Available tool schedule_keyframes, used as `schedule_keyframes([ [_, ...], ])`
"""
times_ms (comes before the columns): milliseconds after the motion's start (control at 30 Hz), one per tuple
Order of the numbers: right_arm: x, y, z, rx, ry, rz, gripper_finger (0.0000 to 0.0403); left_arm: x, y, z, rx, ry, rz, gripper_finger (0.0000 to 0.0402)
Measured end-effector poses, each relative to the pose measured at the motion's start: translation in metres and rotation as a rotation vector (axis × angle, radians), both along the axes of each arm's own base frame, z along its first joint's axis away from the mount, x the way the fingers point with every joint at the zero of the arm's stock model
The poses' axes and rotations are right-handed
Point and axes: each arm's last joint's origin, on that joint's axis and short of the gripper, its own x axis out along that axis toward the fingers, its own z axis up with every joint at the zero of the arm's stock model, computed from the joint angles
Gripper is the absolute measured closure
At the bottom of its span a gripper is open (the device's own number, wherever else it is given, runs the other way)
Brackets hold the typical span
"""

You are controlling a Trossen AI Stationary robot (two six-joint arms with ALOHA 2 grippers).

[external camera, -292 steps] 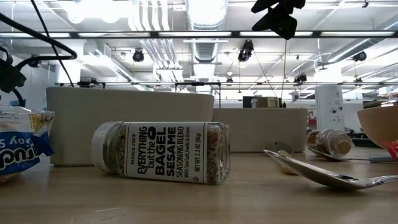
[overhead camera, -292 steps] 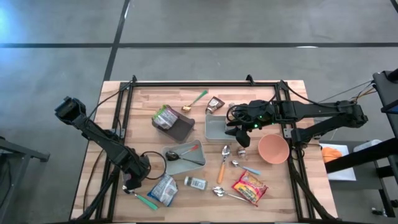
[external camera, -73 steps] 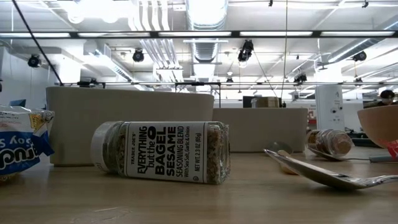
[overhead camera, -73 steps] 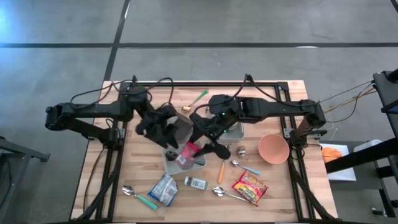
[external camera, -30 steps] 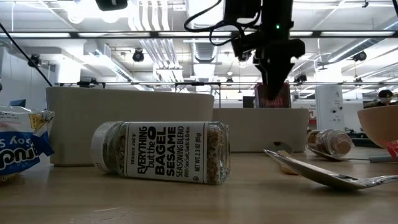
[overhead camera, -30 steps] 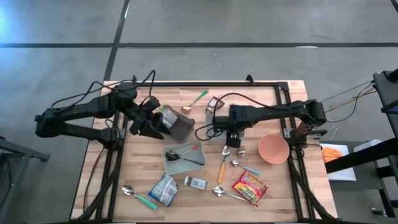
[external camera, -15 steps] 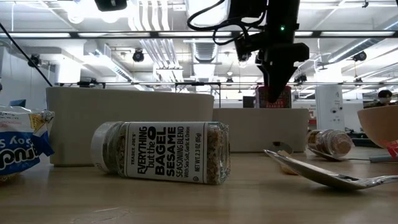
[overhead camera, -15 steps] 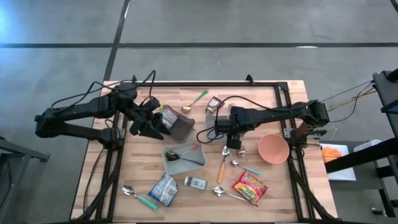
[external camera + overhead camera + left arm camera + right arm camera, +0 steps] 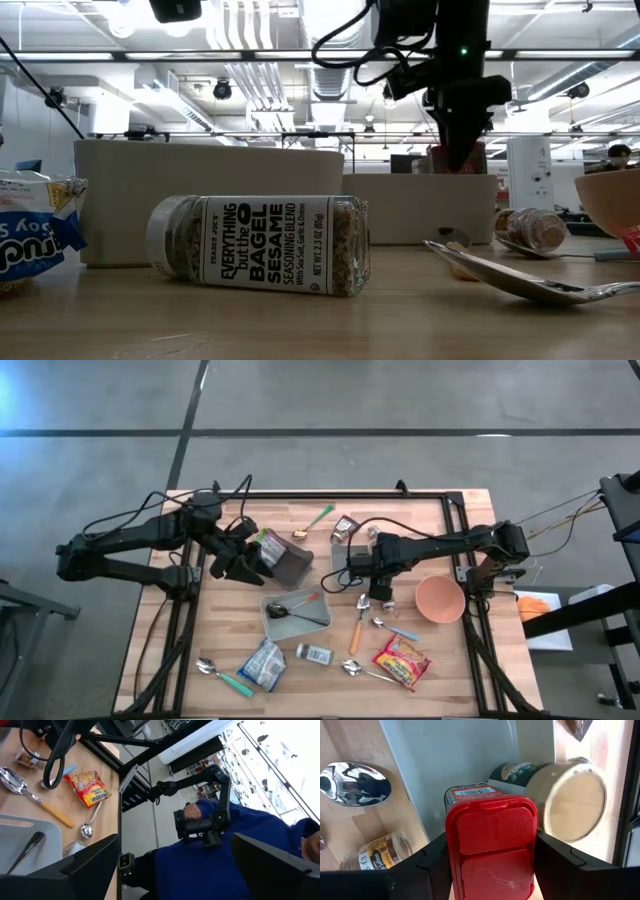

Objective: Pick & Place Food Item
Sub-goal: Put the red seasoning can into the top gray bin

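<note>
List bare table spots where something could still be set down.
Bare wood: the far edge between the green-handled spoon and the table's left corner, and the near-left area beside the blue snack bag. Crowded: the near-right stretch around the pink bowl, loose spoons and ramen packet. The right claw holds a red-lidded container over the grey tray.

Right hand (image 9: 491, 851) clamped on a load; left hand (image 9: 240, 555) spread wide.

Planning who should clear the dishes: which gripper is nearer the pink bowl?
Right. The right gripper, holding the red-lidded jar, hangs just beside the pink bowl; the left gripper waits open across the table by the dark container.
</note>
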Motion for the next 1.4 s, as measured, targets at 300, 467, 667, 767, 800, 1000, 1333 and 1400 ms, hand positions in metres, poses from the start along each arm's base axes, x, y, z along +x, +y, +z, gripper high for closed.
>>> schedule_keyframes([
  [300,-0.002,0.003,-0.004,-0.005,0.007,0.001,0.0194,0.000,0.000,0.000,0.010,-0.005,0.002,0.0021],
  [467,-0.001,0.003,-0.005,-0.003,-0.003,0.001,0.0194,0.000,0.000,-0.001,0.014,-0.003,0.000,0.0021],
  [667,0.003,0.005,-0.011,0.039,-0.043,0.028,0.0194,0.000,0.000,-0.001,0.015,-0.003,0.000,0.0021],
  [767,0.001,0.005,-0.016,0.042,-0.035,0.031,0.0194,0.000,0.000,-0.001,0.015,-0.003,0.000,0.0021],
  [800,0.000,0.005,-0.018,0.041,-0.031,0.032,0.0194,0.000,0.000,-0.001,0.015,-0.003,0.000,0.0021],
  [1000,-0.003,0.004,-0.027,0.040,0.000,0.055,0.0194,0.000,0.000,-0.001,0.015,-0.003,0.000,0.0021],
  [1333,-0.006,0.003,-0.036,0.043,-0.006,0.056,0.0194,0.000,0.000,-0.001,0.015,0.003,-0.001,0.0021],
  [1400,-0.007,0.003,-0.037,0.044,-0.003,0.057,0.0194,0.000,0.000,-0.001,0.015,0.003,-0.001,0.0021],
])
